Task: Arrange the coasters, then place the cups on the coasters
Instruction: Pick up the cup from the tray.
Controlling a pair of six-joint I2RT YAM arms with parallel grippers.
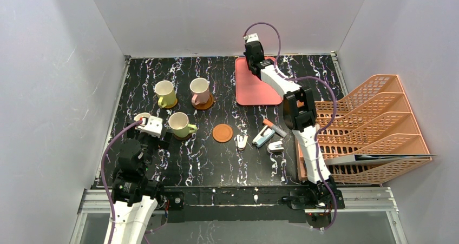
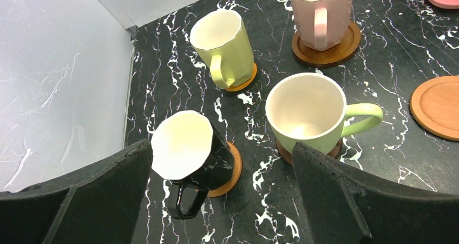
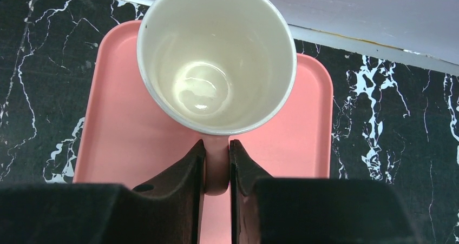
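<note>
My right gripper (image 3: 216, 149) is shut on the handle of a pink cup (image 3: 216, 60) with a cream inside, which is over the pink tray (image 3: 119, 125). In the top view the gripper (image 1: 252, 53) is at the tray's far end and hides this cup. My left gripper (image 2: 221, 146) is open, its fingers well above a dark cup (image 2: 187, 146) that stands on a coaster (image 2: 231, 171). A yellow-green cup (image 2: 223, 46), a pink cup (image 2: 320, 14) and a green cup (image 2: 308, 111) each stand on a coaster. One coaster (image 1: 222, 132) lies bare.
The pink tray (image 1: 254, 87) lies at the back centre. Markers and a stapler (image 1: 270, 136) and a small white object (image 1: 241, 141) lie right of the bare coaster. A stack of orange file racks (image 1: 373, 125) fills the right side. Walls close in the left and back.
</note>
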